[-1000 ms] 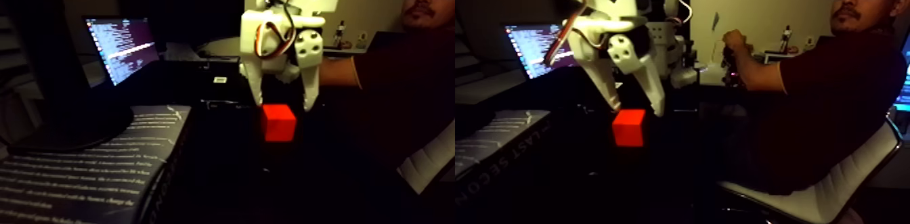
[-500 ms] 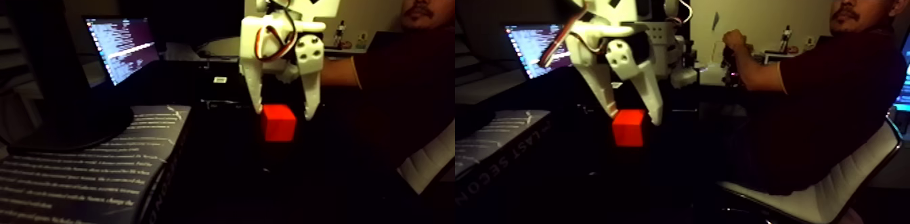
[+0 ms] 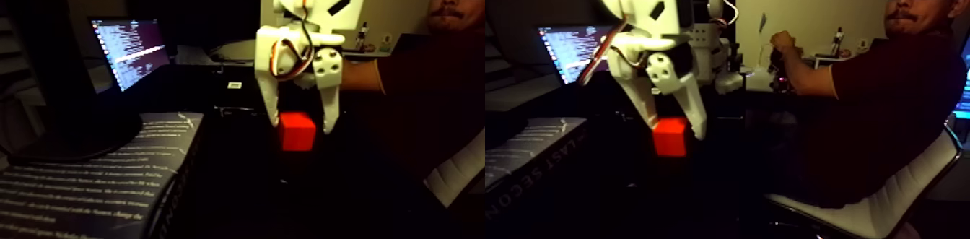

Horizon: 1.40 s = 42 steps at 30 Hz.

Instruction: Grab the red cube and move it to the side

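Gripper point(image 3: 299, 125) jaws apart, straddling red cube point(image 3: 297, 132) on the dark counter. Risk: a fingertip clips the cube's top edge, nudging it askew.

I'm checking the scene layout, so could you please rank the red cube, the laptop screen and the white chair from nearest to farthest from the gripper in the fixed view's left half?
1. Red cube: between the fingers of the gripper.
2. Laptop screen: far left, behind.
3. White chair: lower right, roughly as far as the screen; too close to call.
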Motion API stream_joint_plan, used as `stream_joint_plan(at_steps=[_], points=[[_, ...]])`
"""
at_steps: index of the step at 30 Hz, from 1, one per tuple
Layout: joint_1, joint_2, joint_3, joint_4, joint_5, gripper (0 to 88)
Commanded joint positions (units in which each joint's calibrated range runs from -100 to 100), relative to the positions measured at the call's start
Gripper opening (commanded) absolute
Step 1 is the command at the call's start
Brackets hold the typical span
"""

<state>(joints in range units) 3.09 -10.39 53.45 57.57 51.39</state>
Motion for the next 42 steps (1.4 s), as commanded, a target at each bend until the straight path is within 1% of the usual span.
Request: stream_joint_plan(at_steps=[1,20,21,23,28,42], points=[[-0.26,0.48,-1.16,-0.64,-0.49,26.8],[-0.34,0.31,-0.89,-0.73,-0.54,26.6],[-0.34,0.22,-0.89,-0.73,-0.54,25.8],[-0.42,0.14,-0.89,-0.81,-1.13,20.8],[-1.17,0.14,-0.70,-1.74,-2.37,1.0],[-1.17,-0.03,-0.07,-1.74,-2.48,1.1]])
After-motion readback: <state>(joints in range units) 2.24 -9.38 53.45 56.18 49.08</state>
